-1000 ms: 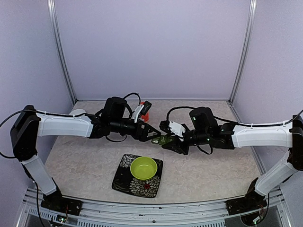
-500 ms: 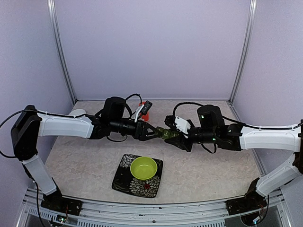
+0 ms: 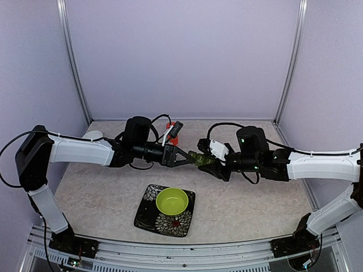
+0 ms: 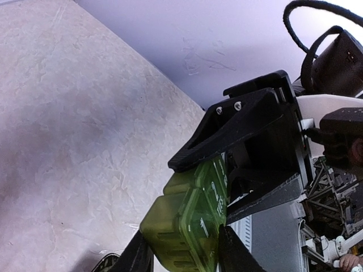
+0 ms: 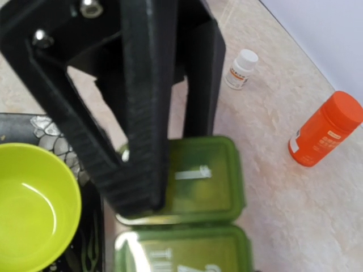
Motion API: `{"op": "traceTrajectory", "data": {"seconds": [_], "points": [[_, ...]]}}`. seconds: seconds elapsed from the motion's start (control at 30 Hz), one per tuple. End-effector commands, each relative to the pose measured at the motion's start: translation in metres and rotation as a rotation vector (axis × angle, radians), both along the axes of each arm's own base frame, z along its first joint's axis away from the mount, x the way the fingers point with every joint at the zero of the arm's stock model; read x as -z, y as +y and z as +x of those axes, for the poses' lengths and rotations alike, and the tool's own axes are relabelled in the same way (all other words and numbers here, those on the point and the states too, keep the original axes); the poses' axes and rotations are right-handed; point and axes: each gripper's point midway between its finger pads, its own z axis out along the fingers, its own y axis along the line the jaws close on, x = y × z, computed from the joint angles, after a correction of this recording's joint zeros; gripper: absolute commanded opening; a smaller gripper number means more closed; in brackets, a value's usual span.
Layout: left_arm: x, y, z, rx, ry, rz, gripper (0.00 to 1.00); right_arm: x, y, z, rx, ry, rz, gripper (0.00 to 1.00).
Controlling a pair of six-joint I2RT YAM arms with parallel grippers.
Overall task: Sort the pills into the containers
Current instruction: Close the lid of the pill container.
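My right gripper [image 3: 207,161] has carried the pillbox [image 3: 199,158] up and slightly rightward from its lower spot to meet my left gripper [image 3: 190,158]. Left jaws stood wide a second ago; they have since narrowed onto the pillbox's free end.

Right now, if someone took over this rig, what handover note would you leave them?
Left gripper: fingers shut on one end of the green pillbox.
Right gripper: shut on its other end; box held off the table, visible lids closed.
Orange bottle and white bottle sit on the table.
Lime bowl on the patterned plate looks empty.
Done: no pills visible, no sorting evident.
Left: open lids, sort pills.
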Motion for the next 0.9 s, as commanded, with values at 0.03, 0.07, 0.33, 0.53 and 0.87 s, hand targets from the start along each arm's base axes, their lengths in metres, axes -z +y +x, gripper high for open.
{"op": "traceTrajectory", "data": {"seconds": [0.03, 0.07, 0.33, 0.53, 0.87], "points": [[0.008, 0.000, 0.000, 0.013, 0.025, 0.004, 0.29, -0.010, -0.001, 0.006, 0.024, -0.035, 0.028, 0.26], [0.008, 0.000, 0.000, 0.013, 0.026, 0.003, 0.28, -0.010, -0.001, 0.007, 0.026, -0.036, 0.026, 0.26], [-0.001, -0.001, 0.002, 0.003, 0.034, -0.014, 0.65, -0.007, 0.002, 0.000, -0.015, -0.029, 0.018, 0.27], [-0.001, -0.006, 0.004, 0.010, 0.063, -0.016, 0.62, -0.002, 0.006, -0.004, -0.035, -0.038, -0.007, 0.27], [0.000, -0.008, 0.001, 0.036, 0.089, -0.043, 0.48, 0.007, 0.009, -0.008, -0.052, -0.028, -0.034, 0.27]]}}
